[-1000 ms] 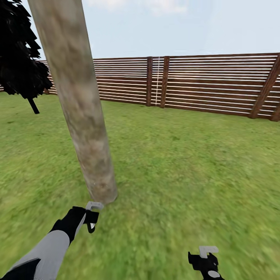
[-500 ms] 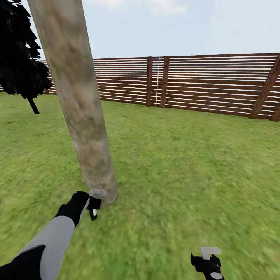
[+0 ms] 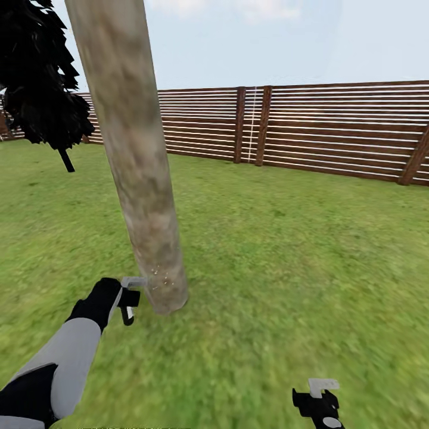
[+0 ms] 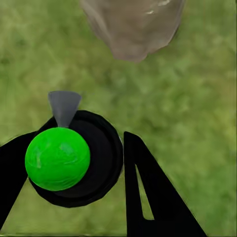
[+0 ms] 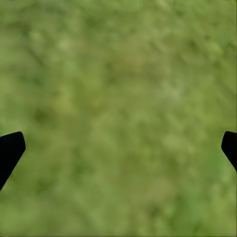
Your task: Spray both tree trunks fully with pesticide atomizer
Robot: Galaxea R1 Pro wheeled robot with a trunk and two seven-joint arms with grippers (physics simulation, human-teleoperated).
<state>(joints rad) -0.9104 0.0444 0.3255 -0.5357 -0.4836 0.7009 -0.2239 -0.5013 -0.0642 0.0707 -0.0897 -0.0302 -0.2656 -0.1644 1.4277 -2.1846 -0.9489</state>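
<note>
- We hold the pesticide atomizer (image 4: 74, 158) in our left gripper (image 3: 128, 298), its fingers (image 4: 148, 192) closed around the dark round body. In the left wrist view it shows a bright green ball on top and a grey nozzle cone pointing toward the tree trunk (image 3: 140, 167).
- The bottle sits low, just beside the foot of the trunk, and we judge this is so the spray lands on the lowest bark first. A scatter of pale specks on the bark near the base may be spray, though they are too small to be sure.
- The trunk rises thick and pale, leaning slightly, out of the top of the head view, so most of its height looks unsprayed.
- Our right gripper (image 3: 319, 399) hangs low over the lawn (image 3: 298, 250), well apart from the trunk. Its fingers (image 5: 10, 150) are spread wide with nothing between them but grass.
- Open grass lies on every side of the trunk, so we have room to circle it. The brown slat fence (image 3: 333, 131) and a black cone-shaped tree (image 3: 42, 89) stand far off and should not hinder us.
</note>
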